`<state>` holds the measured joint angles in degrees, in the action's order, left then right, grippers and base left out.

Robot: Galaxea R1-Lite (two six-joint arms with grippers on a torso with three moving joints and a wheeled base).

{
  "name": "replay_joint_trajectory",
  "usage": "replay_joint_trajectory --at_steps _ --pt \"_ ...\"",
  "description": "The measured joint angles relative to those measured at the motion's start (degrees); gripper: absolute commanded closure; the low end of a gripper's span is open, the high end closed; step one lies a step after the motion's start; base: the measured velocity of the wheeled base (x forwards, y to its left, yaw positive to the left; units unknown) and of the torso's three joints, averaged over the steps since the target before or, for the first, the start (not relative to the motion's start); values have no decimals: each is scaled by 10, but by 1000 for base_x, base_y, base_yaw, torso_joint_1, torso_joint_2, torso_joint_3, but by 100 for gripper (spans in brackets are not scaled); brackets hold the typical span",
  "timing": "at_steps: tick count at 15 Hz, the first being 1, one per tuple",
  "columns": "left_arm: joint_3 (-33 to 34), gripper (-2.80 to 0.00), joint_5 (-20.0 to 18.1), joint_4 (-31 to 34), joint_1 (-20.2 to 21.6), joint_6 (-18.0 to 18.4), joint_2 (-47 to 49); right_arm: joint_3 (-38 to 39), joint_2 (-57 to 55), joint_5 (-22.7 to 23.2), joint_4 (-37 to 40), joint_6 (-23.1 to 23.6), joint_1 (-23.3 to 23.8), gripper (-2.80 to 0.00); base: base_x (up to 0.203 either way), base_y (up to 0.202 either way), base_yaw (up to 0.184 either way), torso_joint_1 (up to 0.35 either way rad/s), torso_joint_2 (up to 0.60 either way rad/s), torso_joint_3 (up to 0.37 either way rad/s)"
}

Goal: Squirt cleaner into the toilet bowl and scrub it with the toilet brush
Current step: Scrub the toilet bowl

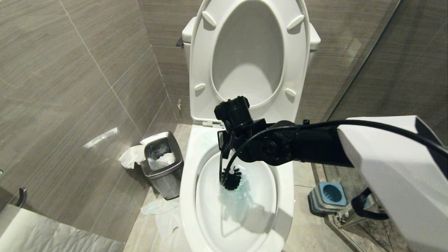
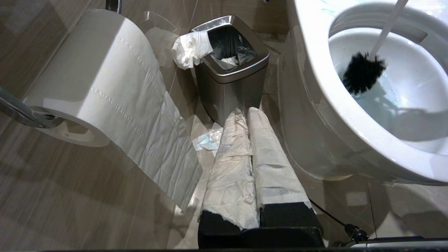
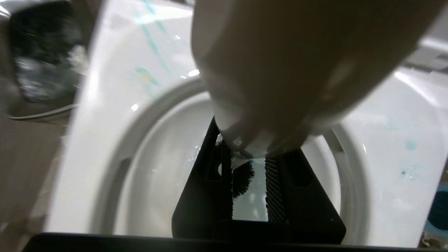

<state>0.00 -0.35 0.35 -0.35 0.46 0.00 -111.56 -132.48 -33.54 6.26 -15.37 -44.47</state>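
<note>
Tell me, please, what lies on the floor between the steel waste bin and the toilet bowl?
Only crumpled tissue on the floor tiles, between the bin and the toilet bowl, seen in the head view.

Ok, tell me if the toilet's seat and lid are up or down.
Up: the seat and lid stand raised against the tank, leaving the toilet bowl rim bare.

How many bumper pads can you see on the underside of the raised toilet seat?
4: upper left, upper right, lower left, lower right. The right arm crosses the seat's bottom edge, so more could be hidden.
</note>
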Motion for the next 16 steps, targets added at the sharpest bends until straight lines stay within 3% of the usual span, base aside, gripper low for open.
replay_joint_trajectory --at_steps 7,13,16 --pt "0 0 0 0 0 0 0 21 120 -27 60 4 -41 0 0 0 0 0 0 0" --pt "0 0 0 0 0 0 0 50 109 -46 50 -2 -41 0 0 0 0 0 0 0" --pt "0 0 0 0 0 0 0 50 79 -52 9 2 -38 0 0 0 0 0 0 0"
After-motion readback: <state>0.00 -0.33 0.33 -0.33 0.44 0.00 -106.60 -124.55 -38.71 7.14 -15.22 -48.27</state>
